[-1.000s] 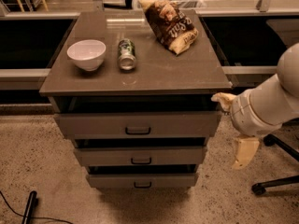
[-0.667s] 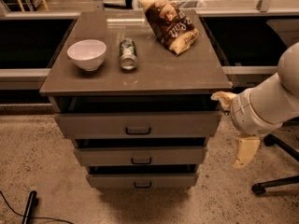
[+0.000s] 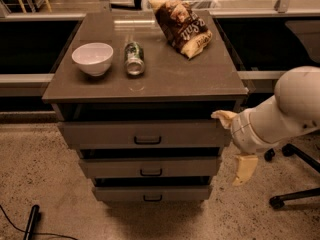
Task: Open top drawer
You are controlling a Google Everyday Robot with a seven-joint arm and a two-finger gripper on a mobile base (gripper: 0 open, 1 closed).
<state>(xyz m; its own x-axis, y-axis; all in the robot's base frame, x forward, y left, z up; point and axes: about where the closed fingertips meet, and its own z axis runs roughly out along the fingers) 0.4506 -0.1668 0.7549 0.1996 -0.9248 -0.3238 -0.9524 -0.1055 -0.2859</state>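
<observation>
The top drawer (image 3: 100, 134) is the tallest, widest grey-brown front of the cabinet, with a small black handle (image 3: 147, 140) at its centre. It stands a little way out, leaving a dark gap under the cabinet top. My gripper (image 3: 229, 148) is at the drawer's right end and is open. Its upper fingertip (image 3: 221, 117) rests at the drawer's top right corner, and its lower finger (image 3: 244, 170) hangs down beside the cabinet. Nothing is held. The white arm (image 3: 290, 109) reaches in from the right.
A white bowl (image 3: 93, 58), a can lying on its side (image 3: 134, 58) and a brown chip bag (image 3: 183, 28) lie on the cabinet top (image 3: 165, 81). Two narrower drawers (image 3: 150, 168) sit below. Chair casters (image 3: 277, 201) stand at the right, and a black cable (image 3: 31, 221) lies on the floor at the left.
My gripper has shifted slightly left and down, closer to the top drawer's right end. The drawer and the other things on top have not moved, but the can has rolled slightly left.
</observation>
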